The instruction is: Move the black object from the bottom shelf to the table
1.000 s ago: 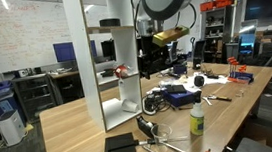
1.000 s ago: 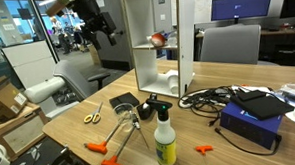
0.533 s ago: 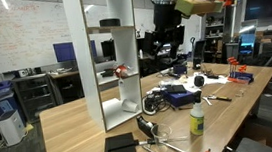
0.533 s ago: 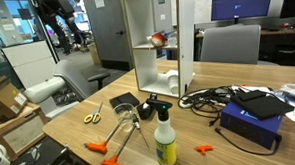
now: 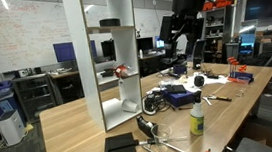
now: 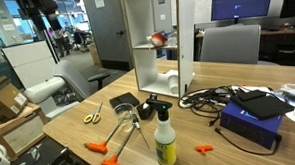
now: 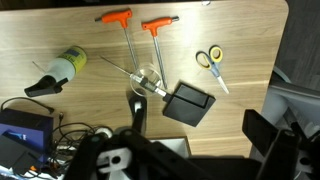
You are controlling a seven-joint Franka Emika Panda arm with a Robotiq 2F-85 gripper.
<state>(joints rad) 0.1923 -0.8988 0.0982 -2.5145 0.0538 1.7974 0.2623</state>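
A rounded black lump (image 5: 151, 102) lies on the light-wood table (image 5: 76, 127) beside the foot of the tall white shelf unit (image 5: 102, 59). It also shows in the other exterior view (image 6: 146, 111) and in the wrist view (image 7: 137, 110). The bottom shelf (image 6: 160, 90) holds a white roll (image 6: 166, 82); I see no black thing in it. My gripper (image 5: 185, 41) hangs high above the table, well away from the shelf, with its fingers apart and nothing between them. The wrist view shows it (image 7: 205, 150) over the table from above.
On the table are a flat black pad (image 7: 190, 100), a glass (image 7: 148, 78), scissors (image 7: 210, 58), orange-handled tools (image 7: 130, 20), a spray bottle (image 6: 165, 140), a blue box (image 6: 254, 118) and loose cables (image 6: 213, 95). Office chairs and desks stand around.
The arm has swung up and away from the shelf, across the table. The things on the table and in the shelf have not moved.
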